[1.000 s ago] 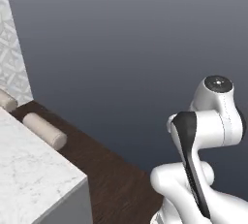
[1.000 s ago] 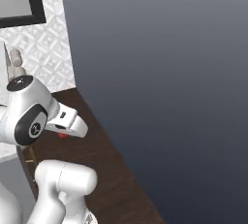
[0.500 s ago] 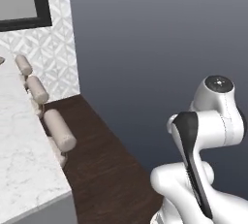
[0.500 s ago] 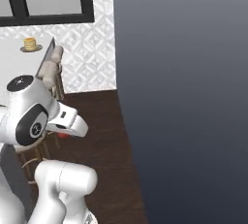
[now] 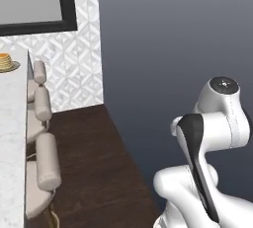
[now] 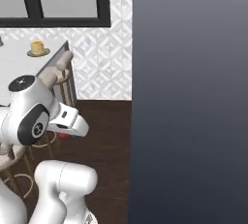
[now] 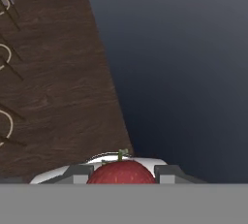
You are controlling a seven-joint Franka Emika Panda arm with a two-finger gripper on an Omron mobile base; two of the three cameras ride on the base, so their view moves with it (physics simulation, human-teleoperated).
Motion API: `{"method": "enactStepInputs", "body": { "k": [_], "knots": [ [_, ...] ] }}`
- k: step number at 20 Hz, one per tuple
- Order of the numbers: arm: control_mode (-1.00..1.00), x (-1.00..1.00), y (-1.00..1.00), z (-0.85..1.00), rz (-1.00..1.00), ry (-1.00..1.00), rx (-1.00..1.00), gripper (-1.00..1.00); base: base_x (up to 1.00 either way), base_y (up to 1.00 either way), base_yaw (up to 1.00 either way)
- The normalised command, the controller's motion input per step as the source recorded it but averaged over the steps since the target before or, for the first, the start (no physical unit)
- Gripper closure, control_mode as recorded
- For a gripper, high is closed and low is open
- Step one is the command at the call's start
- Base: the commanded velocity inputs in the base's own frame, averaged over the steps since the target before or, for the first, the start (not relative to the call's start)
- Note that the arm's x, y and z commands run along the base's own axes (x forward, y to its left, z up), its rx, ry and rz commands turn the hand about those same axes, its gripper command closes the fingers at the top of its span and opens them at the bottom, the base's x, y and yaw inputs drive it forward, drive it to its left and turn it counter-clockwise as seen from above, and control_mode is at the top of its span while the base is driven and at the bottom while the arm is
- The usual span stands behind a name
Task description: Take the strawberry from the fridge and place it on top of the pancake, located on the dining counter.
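Down at the bottom middle of the hand view sits the strawberry (image 7: 121,172), red with a little green stem on top. My gripper (image 7: 121,173) is squeezed onto it from both sides, so I am holding it tight. In the right base view I can see a bit of red under my hand, at the middle left of the frame, so the strawberry (image 6: 63,134) rides along with me.

Now for the place it has to go. The pancake (image 6: 38,49) is a small golden stack in the upper left of the right base view. In the left base view the pancake (image 5: 5,62) sits at the far left edge, up high. It rests on the dining counter (image 6: 19,68), which is white. Round beige stools (image 5: 45,165) stand in a row beside the counter, between me and the far end.

So the pancake lies ahead of my hand and off to the left, well apart from it. I think I must carry the strawberry that way, over the counter top, before I can let it go.
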Motion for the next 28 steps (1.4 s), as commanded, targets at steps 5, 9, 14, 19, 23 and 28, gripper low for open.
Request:
{"method": "enactStepInputs", "body": {
  "k": [5,9,14,19,23,28],
  "knots": [
    [1.00,0.00,0.00,0.00,0.00,0.00,0.00,1.00,1.00,-0.04,0.17],
    [1.00,0.00,0.00,0.00,0.00,0.00,0.00,1.00,1.00,0.00,0.14],
    [1.00,0.00,0.00,0.00,0.00,0.00,0.00,1.00,1.00,-0.06,0.13],
    [1.00,0.00,0.00,0.00,0.00,0.00,0.00,1.00,1.00,-0.17,0.13],
    [1.00,0.00,0.00,0.00,0.00,0.00,0.00,1.00,1.00,-0.22,0.15],
    [1.00,0.00,0.00,0.00,0.00,0.00,0.00,1.00,1.00,-0.58,0.37]
  ]
}}
